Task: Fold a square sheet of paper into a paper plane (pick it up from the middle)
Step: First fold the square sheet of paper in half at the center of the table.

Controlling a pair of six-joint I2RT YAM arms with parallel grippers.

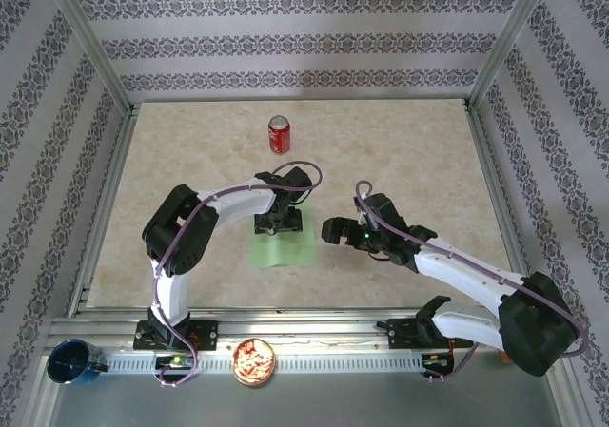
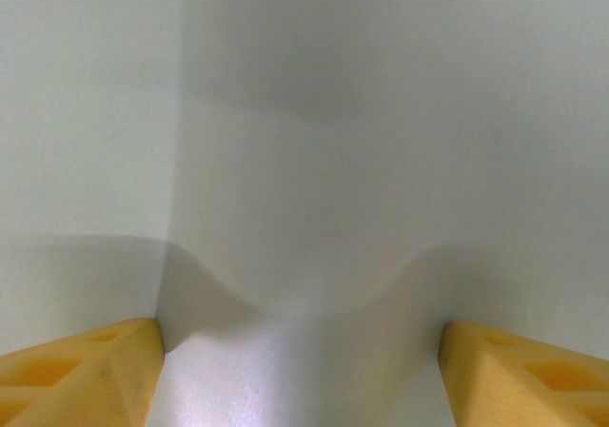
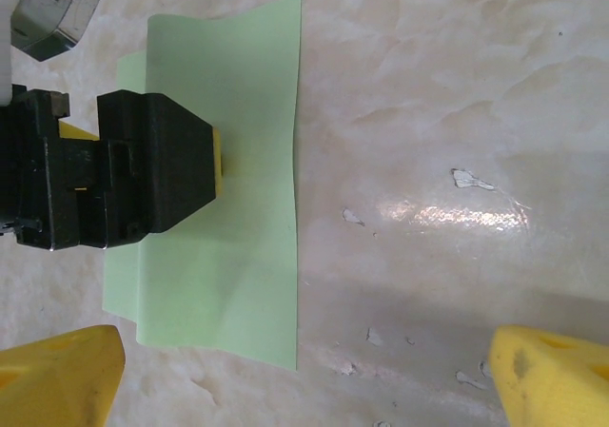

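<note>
- Lying not quite flat on the table (image 1: pixel 400 161) just ahead of the arm bases, the square sheet of paper (image 1: pixel 283 246) shows a crease or ridge line running from its far edge to its near edge.
- Handling, as judged: very light, thin and limp. It is likely to slide on the glossy surface and to keep a mark wherever it is pinched. An edge lying flush offers nothing to grip.
- Recommended hold: the middle. Press both fingertips down, draw them together to raise a ridge, then nip that ridge.
- The left gripper (image 1: pixel 276 223) stands over the sheet's far half, jaws well apart and tips down at the paper. Its wrist view shows a soft hump between them, with nothing pinched yet.
- The right gripper (image 1: pixel 328 229) hovers just beside the sheet's right edge, jaws wide and empty.
- A red can (image 1: pixel 278 134) stands well beyond, apart from the work.
</note>
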